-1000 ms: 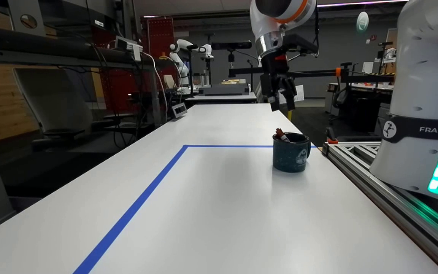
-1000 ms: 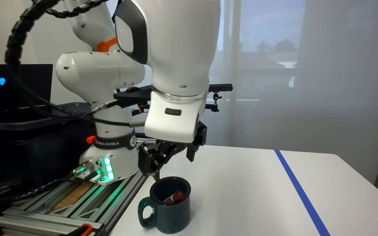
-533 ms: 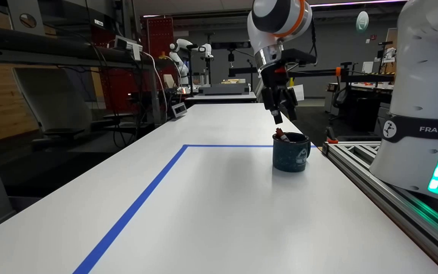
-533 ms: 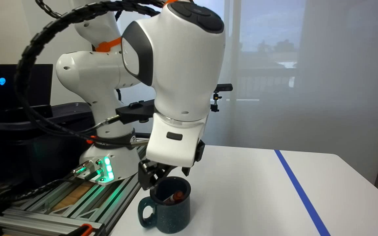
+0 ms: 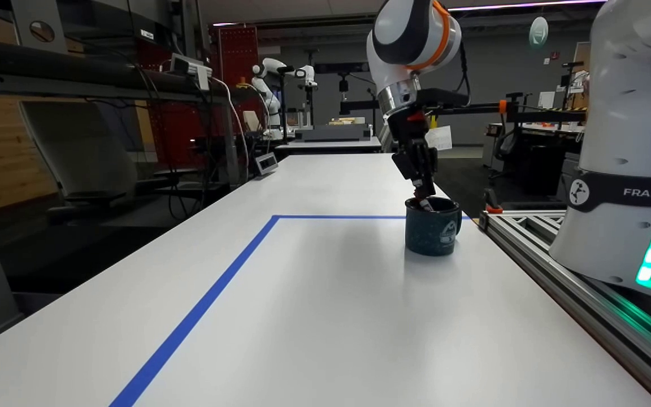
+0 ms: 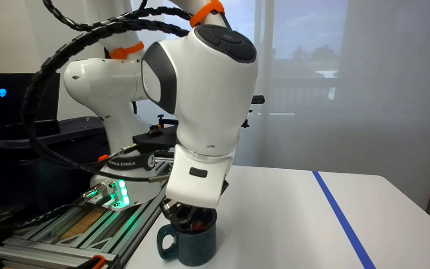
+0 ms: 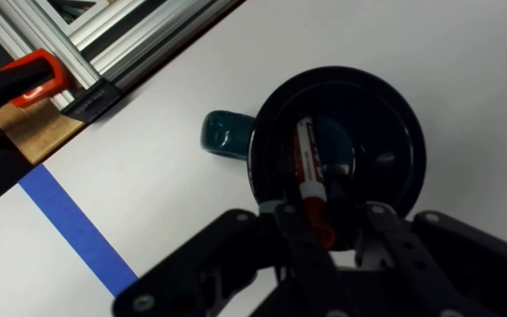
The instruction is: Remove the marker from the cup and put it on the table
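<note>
Item one: the marker (image 7: pixel 308 158) is inside the cup (image 6: pixel 196 248), leaning, with its red cap uppermost near the rim and the pale-labelled length lower down (dark print shows on the label, too blurred for me to read).

Item two: the cup stands upright on the table (image 5: pixel 331 316), close to the edge beside the metal rails (image 7: pixel 143 39), its handle (image 7: pixel 227 134) on the side nearest those rails. In an exterior view, a pale print is seen on its wall.

Item three: my gripper (image 5: pixel 422 193) points down at a slant, at the mouth of the cup. My fingers (image 7: pixel 286 220) stand fairly near each other, either side of the red cap. Whether they press on it I cannot tell; the tips are dark against the cup's interior, and their depth is likewise unclear to me.

Item four: blue tape (image 5: pixel 222 282) runs along the table and turns a corner, apart from the cup. A green light (image 6: pixel 123 190) is lit on the base (image 6: pixel 142 190) of my arm (image 6: pixel 215 89). A chair (image 5: pixel 77 150) stands beyond the table's opposite long edge.
</note>
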You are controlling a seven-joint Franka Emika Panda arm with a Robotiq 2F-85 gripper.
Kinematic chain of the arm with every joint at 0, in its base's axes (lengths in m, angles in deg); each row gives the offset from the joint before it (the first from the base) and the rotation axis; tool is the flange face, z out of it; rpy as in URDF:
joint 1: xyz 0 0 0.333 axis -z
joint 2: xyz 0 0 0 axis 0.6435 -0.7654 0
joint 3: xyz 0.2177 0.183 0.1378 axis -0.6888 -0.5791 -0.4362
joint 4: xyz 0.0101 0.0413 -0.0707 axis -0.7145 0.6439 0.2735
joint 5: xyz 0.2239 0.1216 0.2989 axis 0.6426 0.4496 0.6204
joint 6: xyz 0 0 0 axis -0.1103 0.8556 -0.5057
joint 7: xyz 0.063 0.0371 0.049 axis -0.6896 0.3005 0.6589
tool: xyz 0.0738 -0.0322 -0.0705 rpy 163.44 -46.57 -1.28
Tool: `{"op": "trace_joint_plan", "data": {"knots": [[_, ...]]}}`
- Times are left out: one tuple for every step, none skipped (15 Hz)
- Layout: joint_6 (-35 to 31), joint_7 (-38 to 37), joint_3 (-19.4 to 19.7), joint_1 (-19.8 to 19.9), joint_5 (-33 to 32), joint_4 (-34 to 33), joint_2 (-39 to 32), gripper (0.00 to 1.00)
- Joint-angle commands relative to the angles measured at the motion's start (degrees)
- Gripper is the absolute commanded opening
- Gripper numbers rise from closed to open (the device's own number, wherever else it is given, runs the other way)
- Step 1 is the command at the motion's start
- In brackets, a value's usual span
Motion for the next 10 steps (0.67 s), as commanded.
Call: {"op": "trace_joint_plan", "data": {"knots": [[-2.36,0.33,0.2,-0.23,-0.35,-0.03,-0.73,0.28],[-2.75,0.26,0.1,-0.32,-0.41,-0.04,-0.79,0.38],[-2.89,0.23,0.01,-0.38,-0.45,-0.08,-0.81,0.38],[-3.09,0.25,-0.12,-0.5,-0.54,-0.11,-0.86,0.42],[-3.32,0.22,-0.21,-0.54,-0.57,-0.12,-0.88,0.51],[-3.57,0.3,-0.33,-0.63,-0.51,-0.13,-0.92,0.5],[-3.92,0.25,-0.42,-0.69,-0.63,-0.13,-0.99,0.47],[-4.2,0.13,-0.49,-0.74,-0.87,-0.14,-1.03,0.42],[-4.48,0.25,-0.56,-0.84,-0.78,-0.15,-1.17,0.27],[-4.43,0.28,-0.61,-0.9,-0.93,-0.23,-1.17,0.16]]}}
